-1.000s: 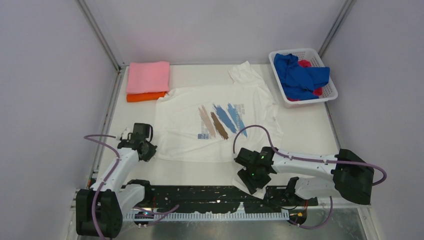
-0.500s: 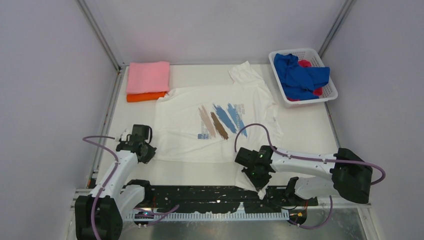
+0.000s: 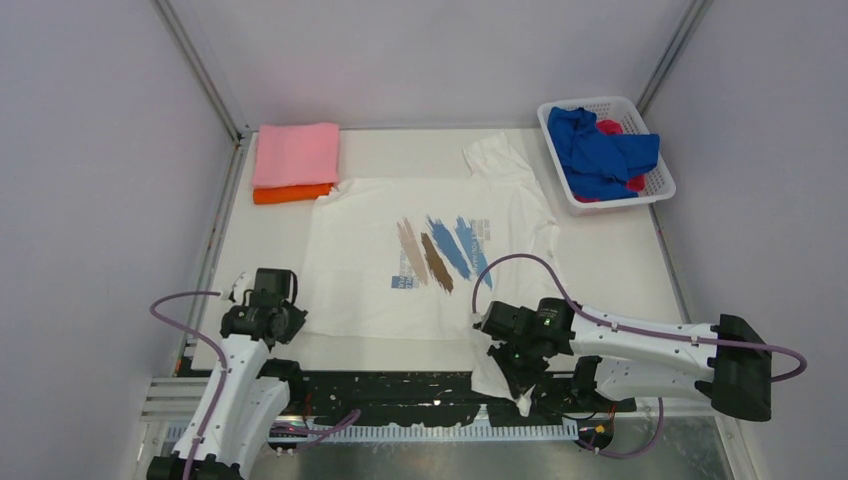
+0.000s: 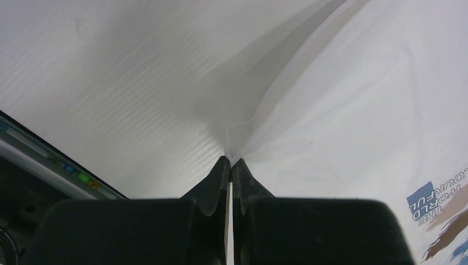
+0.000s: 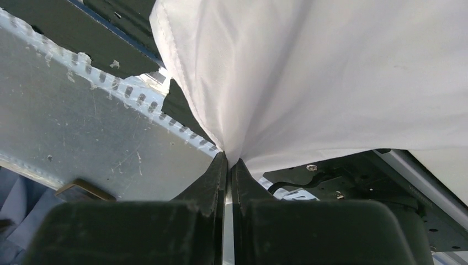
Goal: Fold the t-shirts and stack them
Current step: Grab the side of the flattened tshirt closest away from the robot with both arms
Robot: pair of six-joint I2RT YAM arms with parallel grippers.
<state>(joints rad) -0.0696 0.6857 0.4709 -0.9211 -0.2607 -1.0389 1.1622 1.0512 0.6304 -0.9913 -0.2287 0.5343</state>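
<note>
Near the front left corner of the worktop point(image 3: 620, 260): left end effector point(image 4: 230, 161), fingers pressed together on the near left hem corner of the white t-shirt point(image 3: 400, 260), pinched cloth rising in a small peak just ahead of the tips. Off the front edge, right of centre: right end effector point(image 5: 229, 157), likewise clamped narrow on the shirt's near right corner, a flap of white cloth draped past the edge over the black base plate point(image 3: 400, 395).

Between the two, lies spread flat and print side up, blue and brown strokes roughly central, collar end toward the right, one sleeve bunched at the far right.

Well apart from both end effectors, at the far left: pink t-shirt point(image 3: 296, 153), folded, stacked on the orange t-shirt point(image 3: 290, 193), also folded, only its near edge showing. At the far right, inside the white lattice basket point(image 3: 590, 102): blue t-shirt point(image 3: 600, 150) crumpled on top, red t-shirt point(image 3: 612, 127) peeking out beneath.
</note>
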